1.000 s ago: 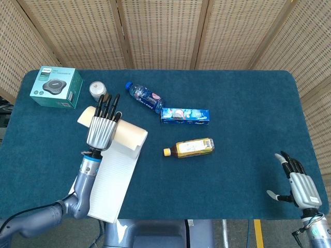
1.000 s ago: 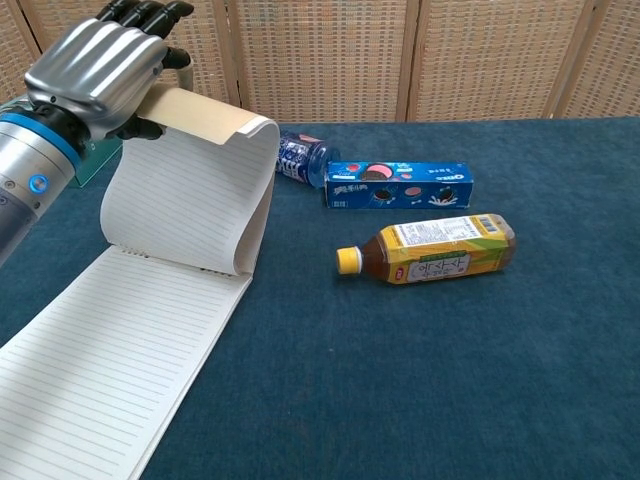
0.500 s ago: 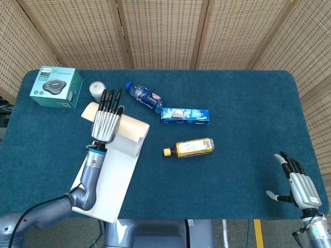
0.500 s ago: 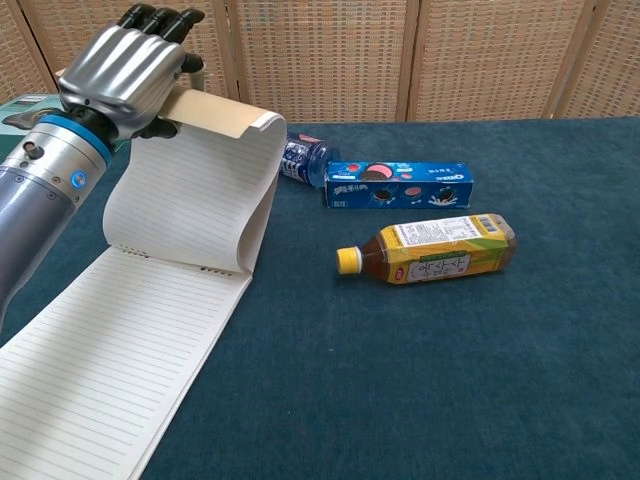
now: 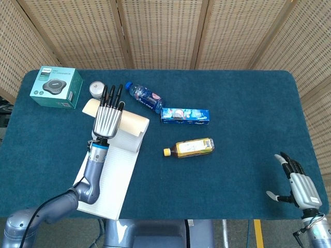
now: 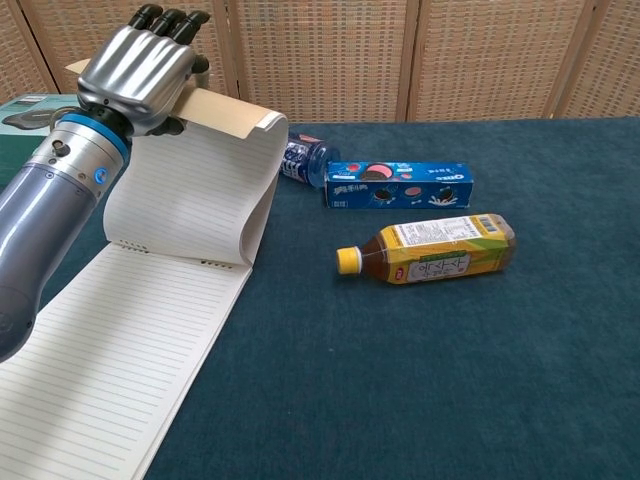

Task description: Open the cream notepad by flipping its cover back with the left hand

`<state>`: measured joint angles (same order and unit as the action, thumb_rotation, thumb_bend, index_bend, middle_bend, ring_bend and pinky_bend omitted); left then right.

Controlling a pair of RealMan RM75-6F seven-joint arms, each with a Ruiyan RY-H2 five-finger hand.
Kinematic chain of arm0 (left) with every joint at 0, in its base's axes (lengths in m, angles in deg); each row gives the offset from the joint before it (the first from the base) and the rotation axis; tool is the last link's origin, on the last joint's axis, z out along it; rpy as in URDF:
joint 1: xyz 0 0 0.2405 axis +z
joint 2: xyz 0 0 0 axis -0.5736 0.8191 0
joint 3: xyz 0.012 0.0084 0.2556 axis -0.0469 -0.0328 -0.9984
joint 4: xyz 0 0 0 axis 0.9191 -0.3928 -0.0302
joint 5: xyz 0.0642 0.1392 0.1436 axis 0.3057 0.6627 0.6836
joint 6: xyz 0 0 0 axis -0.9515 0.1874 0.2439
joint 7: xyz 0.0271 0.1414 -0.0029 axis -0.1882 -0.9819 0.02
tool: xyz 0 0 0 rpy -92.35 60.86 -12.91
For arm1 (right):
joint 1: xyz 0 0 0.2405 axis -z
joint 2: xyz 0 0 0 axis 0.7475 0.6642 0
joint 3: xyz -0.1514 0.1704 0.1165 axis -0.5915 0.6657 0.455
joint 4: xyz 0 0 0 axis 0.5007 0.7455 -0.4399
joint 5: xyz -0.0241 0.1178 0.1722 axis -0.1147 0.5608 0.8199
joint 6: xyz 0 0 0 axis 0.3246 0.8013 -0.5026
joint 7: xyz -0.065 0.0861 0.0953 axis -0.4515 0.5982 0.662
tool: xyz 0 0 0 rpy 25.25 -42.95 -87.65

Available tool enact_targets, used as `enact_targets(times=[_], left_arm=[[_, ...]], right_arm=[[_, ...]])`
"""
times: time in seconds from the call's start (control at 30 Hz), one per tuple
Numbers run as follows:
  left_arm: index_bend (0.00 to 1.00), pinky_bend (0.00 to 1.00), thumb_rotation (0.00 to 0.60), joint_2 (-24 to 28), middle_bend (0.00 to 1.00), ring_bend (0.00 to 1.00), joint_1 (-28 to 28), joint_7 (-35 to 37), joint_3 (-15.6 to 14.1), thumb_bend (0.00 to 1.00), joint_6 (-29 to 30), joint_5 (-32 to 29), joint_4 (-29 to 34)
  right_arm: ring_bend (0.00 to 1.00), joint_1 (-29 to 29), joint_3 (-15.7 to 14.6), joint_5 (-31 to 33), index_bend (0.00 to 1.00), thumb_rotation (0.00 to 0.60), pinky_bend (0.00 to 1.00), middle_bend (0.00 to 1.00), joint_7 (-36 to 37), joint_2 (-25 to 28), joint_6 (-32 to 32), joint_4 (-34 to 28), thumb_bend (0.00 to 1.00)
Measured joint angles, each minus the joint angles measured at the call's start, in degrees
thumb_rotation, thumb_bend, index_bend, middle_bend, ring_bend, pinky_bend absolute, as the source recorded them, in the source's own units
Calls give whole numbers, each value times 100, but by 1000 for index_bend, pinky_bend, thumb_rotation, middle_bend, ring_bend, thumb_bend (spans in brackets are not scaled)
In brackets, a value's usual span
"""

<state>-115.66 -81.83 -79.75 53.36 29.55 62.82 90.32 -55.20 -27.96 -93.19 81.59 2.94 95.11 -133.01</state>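
Lying on the cover: the left hand [image 5: 107,120], back up and fingers stretched toward the far edge of the table [image 5: 243,98], rests on the folded-over cream cover [image 6: 232,116]; whether it clasps the cover or only presses on it I cannot tell.
Notepad: the cream notepad [image 5: 109,178] sits at the table's near left, its lined pages open and bare, the cover and a sheet curled up and back in a loop at the far end.
Right hand: the right hand [image 5: 301,187] hovers above the near right corner, released, fingers apart, holding nothing.
Beside the notepad: a yellow-labelled bottle [image 6: 430,250] lies on its side to the right; a blue biscuit box [image 6: 400,184] and a small water bottle [image 5: 145,97] lie beyond it.
Far left: a teal box [image 5: 56,87] and a small round tin [image 5: 96,89].
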Motion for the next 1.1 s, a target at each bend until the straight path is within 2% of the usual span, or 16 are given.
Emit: enact_targets(times=[0.33,0.6,0.63,0.7,0.77,0.83,1.0,1.1], left_arm=[[795,0,600,-320,0,0,-329,156,163,630,9,-279,-714],[795,0,600,-370,0,0,-556,216,357,623,-325,-654,-855],[766,0,600,-368,0,0,-581,203,394,605,-381,-720,-864],[647,0,600,-367,0,0,-616,173,447,535,-465,-823,-879],[469,0,600,-374,0,0,-648,112,504,433,-561,-962,-891],[366,0,600,-384,0,0,-667,28,549,390,-643,-1094,-888],[217,0,600,-410,0,0,-694,-192,582,377,-701,-1295,-902],[82,0,600,-423,0,0,-701,-287,582,373,-712,-1367,-928]], right_arm=[[0,-5,0,-31,17,600,0,0,78,-21,11,44,53],[0,-5,-4,-44,17,600,0,0,91,-8,15,27,53],[0,-4,-8,-47,17,600,0,0,86,-14,16,30,53],[0,-5,-8,-48,17,600,0,0,90,-15,17,30,53],[0,-5,-3,-45,17,600,0,0,105,-12,21,30,53],[0,-14,13,-38,17,600,0,0,134,6,15,29,53],[0,3,-5,-66,17,600,0,0,127,-25,51,46,53],[0,5,-4,-71,17,600,0,0,135,-27,58,46,53]])
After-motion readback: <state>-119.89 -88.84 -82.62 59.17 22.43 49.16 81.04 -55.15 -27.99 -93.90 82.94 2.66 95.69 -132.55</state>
